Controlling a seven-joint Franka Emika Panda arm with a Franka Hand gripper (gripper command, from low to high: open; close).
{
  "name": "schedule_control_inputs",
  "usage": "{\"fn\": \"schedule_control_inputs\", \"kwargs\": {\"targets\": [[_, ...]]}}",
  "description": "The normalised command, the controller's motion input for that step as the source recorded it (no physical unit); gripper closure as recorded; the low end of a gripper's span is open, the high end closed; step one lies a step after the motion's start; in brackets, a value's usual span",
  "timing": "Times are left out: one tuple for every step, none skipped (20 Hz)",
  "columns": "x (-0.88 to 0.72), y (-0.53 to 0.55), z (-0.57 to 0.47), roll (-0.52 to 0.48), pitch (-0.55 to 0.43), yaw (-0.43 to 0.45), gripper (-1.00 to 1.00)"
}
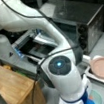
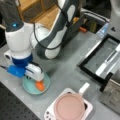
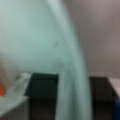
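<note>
The teal bowl [image 3: 45, 45] fills the wrist view, and in a front view the gripper [image 2: 38, 81] is down at the rim of that bowl [image 2: 30, 88] on the worktop [image 2: 67, 72], an orange piece [image 2: 40, 85] off to the side. I cannot tell whether the gripper grips the rim or has let go. The arm [image 2: 47, 37] bends low over the bowl, wrist pointing straight down, with the pink plate [image 2: 69, 107] near.

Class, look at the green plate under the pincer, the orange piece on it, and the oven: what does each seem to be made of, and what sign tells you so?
Green plate: probably plastic or glazed ceramic; an even, smooth pale green with a soft sheen.
Orange piece: cannot tell for sure; a uniform bright orange suggests plastic or a carrot.
Oven: likely brushed metal; grey, dully reflective panels.
The pincer sits at the plate's rim, beside the piece.
</note>
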Motion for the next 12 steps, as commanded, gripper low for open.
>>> {"fn": "schedule_control_inputs", "kwargs": {"targets": [[0.09,0.03,0.04,-0.031,0.019,-0.002,-1.00],[0.09,0.03,0.03,-0.031,0.019,-0.003,-1.00],[0.09,0.03,0.03,-0.029,0.020,-0.007,-1.00],[0.09,0.03,0.03,-0.029,0.020,-0.008,-1.00],[0.10,0.03,0.03,-0.026,0.021,-0.012,-1.00],[0.10,0.03,0.03,-0.025,0.022,-0.012,-1.00],[0.10,0.03,0.04,-0.023,0.022,-0.013,-1.00],[0.10,0.04,0.04,-0.029,0.026,-0.017,-1.00],[0.10,0.04,0.06,-0.035,0.030,-0.020,-1.00],[0.10,0.04,0.07,-0.048,0.035,-0.024,-1.00],[0.09,0.04,0.08,-0.051,0.037,-0.025,-1.00],[0.09,0.03,0.10,-0.072,0.046,-0.032,-1.00]]}}
